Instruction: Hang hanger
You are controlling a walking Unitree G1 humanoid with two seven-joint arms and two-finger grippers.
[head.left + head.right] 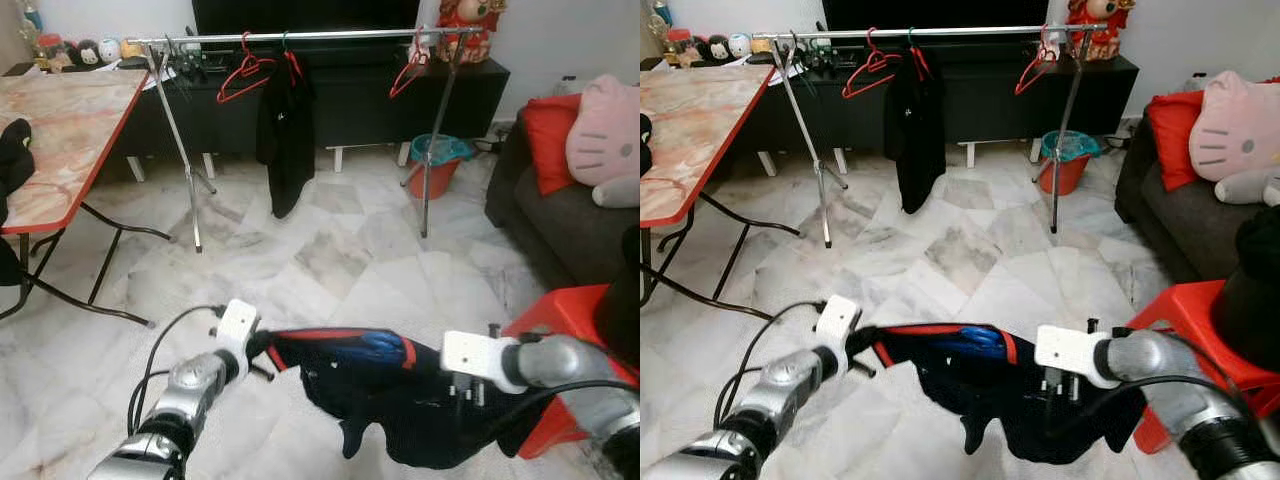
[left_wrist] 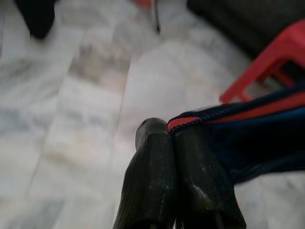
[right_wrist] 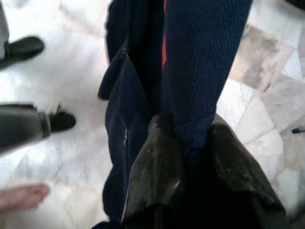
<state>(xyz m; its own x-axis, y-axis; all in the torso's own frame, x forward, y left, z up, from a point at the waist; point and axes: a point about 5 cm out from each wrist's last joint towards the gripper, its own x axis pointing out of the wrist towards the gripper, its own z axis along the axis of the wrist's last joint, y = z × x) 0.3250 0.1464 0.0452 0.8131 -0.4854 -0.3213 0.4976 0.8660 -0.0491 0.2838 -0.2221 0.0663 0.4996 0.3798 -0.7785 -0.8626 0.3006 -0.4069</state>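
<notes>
A dark navy garment with red trim hangs stretched between my two grippers, low over the marble floor. My left gripper is shut on its red-edged end. My right gripper is shut on the navy fabric at the other side, below the white wrist block. Ahead stands a metal clothes rack. On its rail hang a red hanger, a black garment and another red hanger. Both grippers are well short of the rack.
A marble-top folding table stands at the left, with its legs reaching onto the floor. At the right are a dark sofa with cushions and a red stool. A teal-lined red bin sits beside the rack's right leg. A person's bare foot shows on the floor.
</notes>
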